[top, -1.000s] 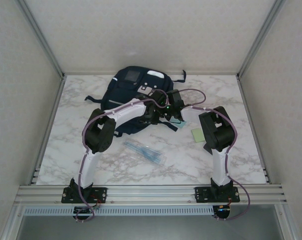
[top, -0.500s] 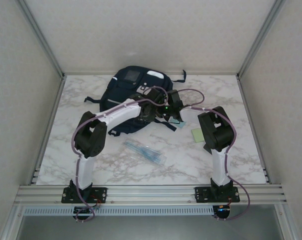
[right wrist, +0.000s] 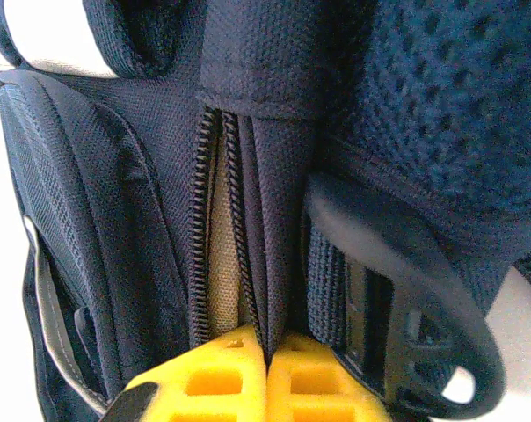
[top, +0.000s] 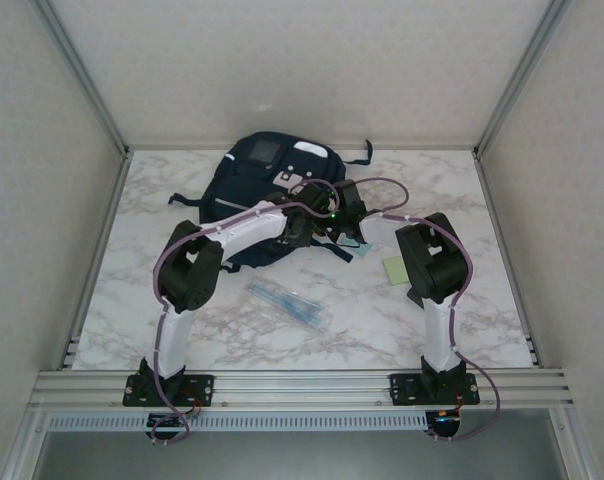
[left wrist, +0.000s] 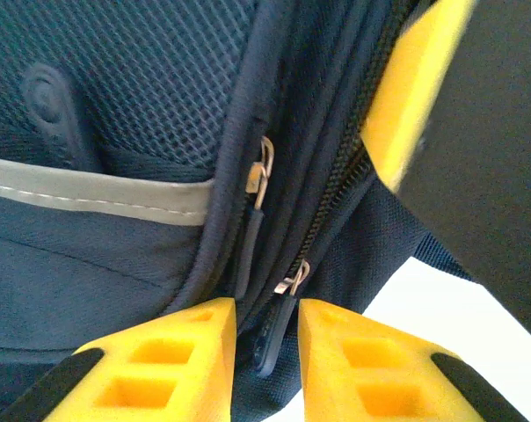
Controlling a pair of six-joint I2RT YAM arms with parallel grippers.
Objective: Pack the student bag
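Left fingers point(left wrist: 173, 360): standing narrowly apart against the bag's side, with a dark zipper pull point(left wrist: 274, 338) hanging in the gap. A sliver of space is showing on either side of it, so they are not pinching it yet.
Student bag point(top: 265, 178): lying flat at the back of the desk point(top: 172, 320), a little left of centre, with both arms reaching onto its near right edge.
Right fingers point(right wrist: 217, 387): pressing together on a fold of the bag's fabric just beside the zipper track point(right wrist: 198, 229), which is gaping slightly and showing tan lining.
Loose things: a clear pouch of pens point(top: 289, 304) is lying on the desk in front of the bag and a green notepad point(top: 396, 270) further right, both apart from the opening.
Step in hand: probably opening a compartment, one arm bracing the fabric while the other is lining up on the pull.
Risk at the left: if closing off-centre, the fingers may be catching cloth instead of the pull, or the small tab may be slipping out.
Risk at the right: if the hold on the thin fold is giving way, the bag may be dragging across the desk rather than unzipping. A pull at an angle may be jamming the teeth on the lining.
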